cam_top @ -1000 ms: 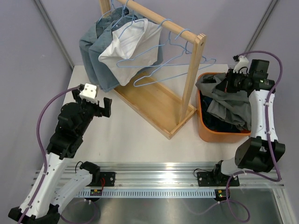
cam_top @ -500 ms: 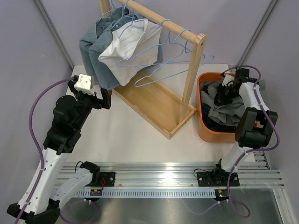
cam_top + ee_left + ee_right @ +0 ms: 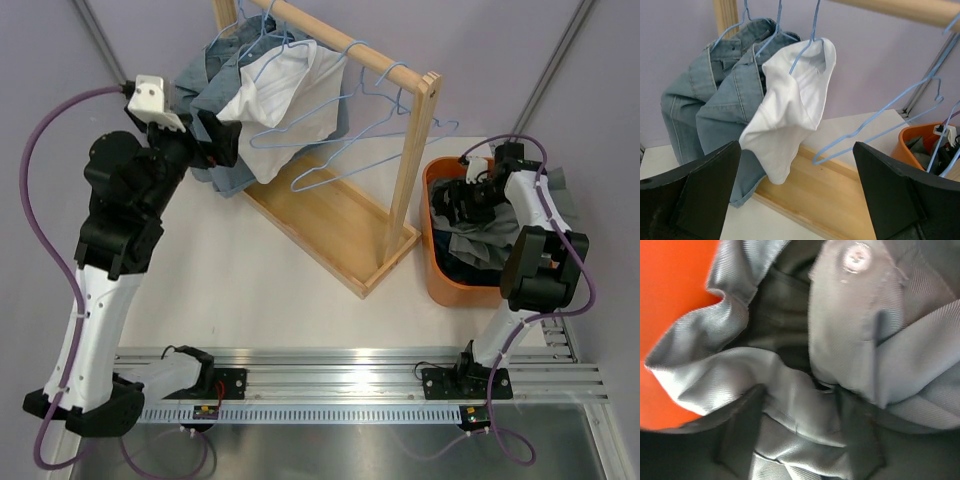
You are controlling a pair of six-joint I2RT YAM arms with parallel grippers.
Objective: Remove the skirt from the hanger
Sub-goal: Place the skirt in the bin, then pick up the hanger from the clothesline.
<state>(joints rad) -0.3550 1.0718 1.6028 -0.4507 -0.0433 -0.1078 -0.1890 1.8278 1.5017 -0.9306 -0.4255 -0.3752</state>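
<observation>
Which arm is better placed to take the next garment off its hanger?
Left. The left pincer, open, faces the hanging white garment; the right pincer is down in the orange bin over grey clothes.

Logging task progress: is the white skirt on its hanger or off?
On. The white skirt hangs from a blue hanger hooked over the wooden rail.

Even soft light, faint shadows; right wrist view — blurred

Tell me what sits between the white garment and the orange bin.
Empty blue hangers, then a wooden post; the top view shows both.
</observation>
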